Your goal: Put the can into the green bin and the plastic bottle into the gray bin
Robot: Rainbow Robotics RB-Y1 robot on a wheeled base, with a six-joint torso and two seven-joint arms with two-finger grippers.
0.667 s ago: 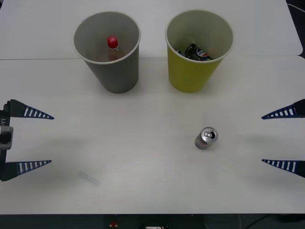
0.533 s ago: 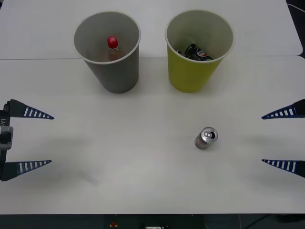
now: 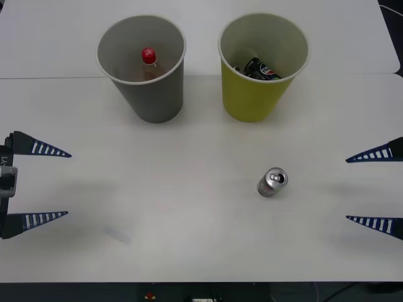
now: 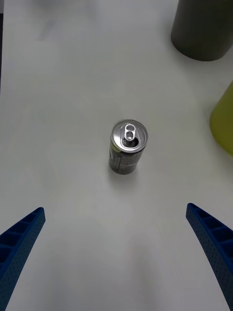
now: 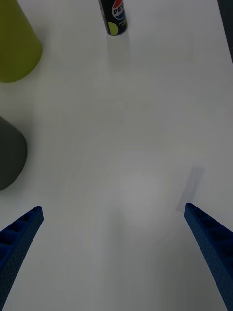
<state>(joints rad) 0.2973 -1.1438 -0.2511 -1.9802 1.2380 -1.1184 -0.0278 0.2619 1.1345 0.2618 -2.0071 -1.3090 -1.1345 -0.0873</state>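
Bottle already in gray bin, far left; green bin holds a can. Another can upright on table, near right, left to bin. Right gripper and left gripper wide open, empty.

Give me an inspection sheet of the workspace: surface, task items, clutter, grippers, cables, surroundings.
Surface: white table, faint smudge near its front left.
Job's things: can upright on the table, apart from both bins; plastic bottle inside the gray bin; green bin holds another dark can.
Clutter: nothing seen.
Grippers: left gripper open at the left edge; right gripper open at the right edge, facing the can.
Cables: cable at far right corner.
Surroundings: dark area with a small red item past the table's front edge.
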